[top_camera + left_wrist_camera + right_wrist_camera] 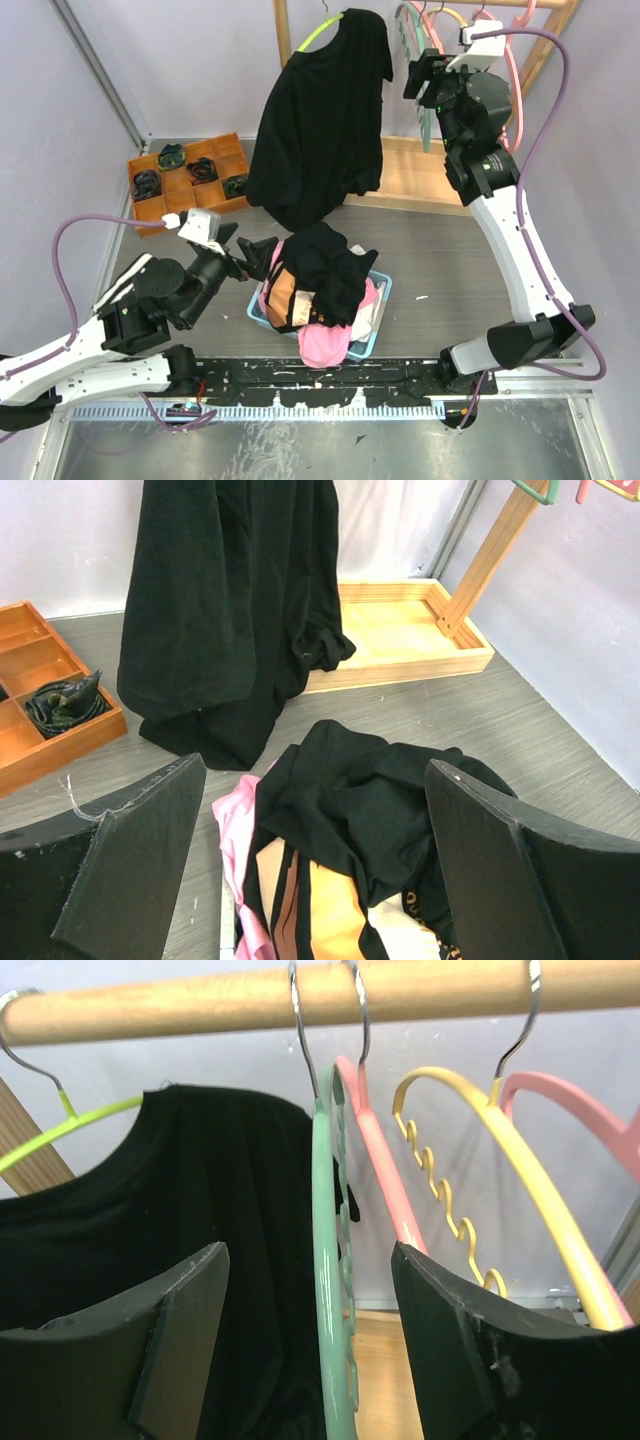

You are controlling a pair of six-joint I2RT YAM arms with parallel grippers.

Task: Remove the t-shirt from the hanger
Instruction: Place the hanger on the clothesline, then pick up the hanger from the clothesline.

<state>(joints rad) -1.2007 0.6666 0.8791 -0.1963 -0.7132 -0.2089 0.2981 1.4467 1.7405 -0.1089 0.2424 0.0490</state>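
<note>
A: T-shirt location?
B: The black t-shirt point(325, 120) is draped on the lime-green hanger point(318, 33), which is hooked over the wooden rail point(200, 1005). Its hem reaches the surface point(450, 260).
A: Grippers?
B: The right gripper point(418, 75) is spread wide up by the rail, with a mint hanger point(328, 1260) showing between its fingers. The left gripper point(252, 256) is released, holding nothing, raised beside the clothes basket point(383, 283).

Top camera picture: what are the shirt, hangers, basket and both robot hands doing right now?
black t-shirt: hanging on the lime hanger
lime hanger: hooked on the rail
mint hanger: bare, hooked on rail
basket: heaped with clothes
left gripper: open, empty, by basket
right gripper: open, mint hanger seen between its fingers
</note>
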